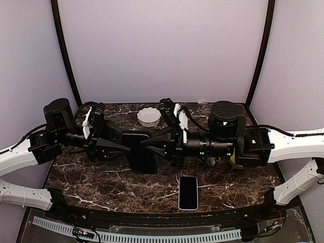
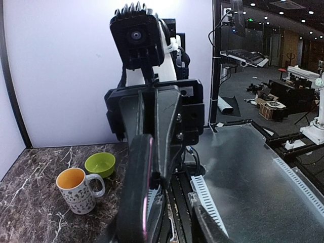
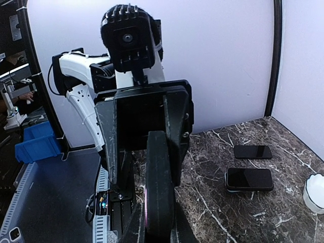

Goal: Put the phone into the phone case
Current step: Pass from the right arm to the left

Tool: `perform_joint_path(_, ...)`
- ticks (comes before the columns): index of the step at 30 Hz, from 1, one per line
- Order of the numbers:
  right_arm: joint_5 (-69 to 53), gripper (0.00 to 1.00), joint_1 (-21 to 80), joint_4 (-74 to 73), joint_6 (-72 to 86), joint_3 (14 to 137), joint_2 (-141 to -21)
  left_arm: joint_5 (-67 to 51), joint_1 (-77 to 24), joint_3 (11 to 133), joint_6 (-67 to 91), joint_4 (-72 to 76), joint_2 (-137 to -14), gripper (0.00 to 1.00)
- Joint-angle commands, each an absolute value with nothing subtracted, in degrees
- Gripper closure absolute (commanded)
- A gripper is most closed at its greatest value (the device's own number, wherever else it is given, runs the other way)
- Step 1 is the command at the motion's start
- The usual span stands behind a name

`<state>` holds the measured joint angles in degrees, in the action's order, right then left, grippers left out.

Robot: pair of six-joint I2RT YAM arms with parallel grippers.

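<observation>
A black phone case [image 1: 139, 152] hangs edge-up above the middle of the marble table [image 1: 91, 177], between both grippers. In the wrist views it is a thick black slab [image 3: 160, 192] with a thin pink line along its edge [image 2: 135, 192]; whether a phone sits inside I cannot tell. My right gripper [image 3: 158, 228] is shut on it, reaching in from the right [image 1: 150, 144]. My left gripper [image 2: 162, 230] faces it from the left [image 1: 125, 147] and stands open, one finger [image 2: 210, 228] well clear of the slab. A dark-screened phone [image 1: 188, 192] with a pale rim lies flat near the front edge.
A white fluted bowl [image 1: 149, 116] stands at the back centre. Two more dark phones [image 3: 252, 152] [image 3: 249, 178] lie on the marble towards the left wall. A patterned mug [image 2: 76, 190] and a green bowl [image 2: 100, 164] stand under the right arm's side. A cable rail [image 1: 152, 235] runs along the front.
</observation>
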<state>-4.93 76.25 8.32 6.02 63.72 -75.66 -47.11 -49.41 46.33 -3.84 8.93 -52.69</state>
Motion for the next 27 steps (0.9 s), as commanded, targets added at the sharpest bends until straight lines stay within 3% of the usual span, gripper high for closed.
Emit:
perform_joint_path(1,-5.51,1.00,75.65,18.24,7.92,65.20,-73.21,-46.99,-49.67,45.31,-2.75,14.11,-52.14,0.66)
perform_joint_path(4,-5.52,1.00,75.59,19.94,7.72,65.25,-72.58,-46.24,-50.09,44.65,-2.61,14.68,-52.16,0.74)
perform_joint_path(11,-5.99,1.00,75.42,22.40,7.13,65.09,-71.43,-45.56,-51.23,44.08,-2.96,14.95,-52.86,0.73)
perform_joint_path(15,-5.89,1.00,75.40,22.01,7.05,65.49,-72.04,-45.96,-51.73,44.16,-2.66,14.90,-53.33,0.97)
perform_joint_path(19,-4.93,1.00,75.28,21.20,7.21,64.77,-72.21,-46.02,-51.93,43.86,-2.41,15.66,-52.44,1.00)
perform_joint_path(20,-4.47,0.89,75.27,20.62,7.25,64.43,-72.24,-45.65,-51.92,43.62,-2.21,15.96,-52.19,1.00)
perform_joint_path(22,-4.12,0.52,75.11,19.15,7.59,63.39,-72.41,-44.70,-51.87,43.23,-1.84,17.01,-51.41,1.00)
perform_joint_path(23,-4.27,0.43,75.10,18.43,7.68,62.60,-72.49,-44.50,-51.86,43.11,-1.75,17.16,-50.95,1.00)
perform_joint_path(25,-4.46,0.37,75.05,18.40,8.59,60.27,-72.54,-44.11,-51.93,43.02,-1.58,17.53,-50.33,1.00)
perform_joint_path(27,-4.39,0.36,75.06,19.55,9.82,57.77,-72.59,-43.79,-51.86,42.75,-1.29,18.10,-49.75,1.00)
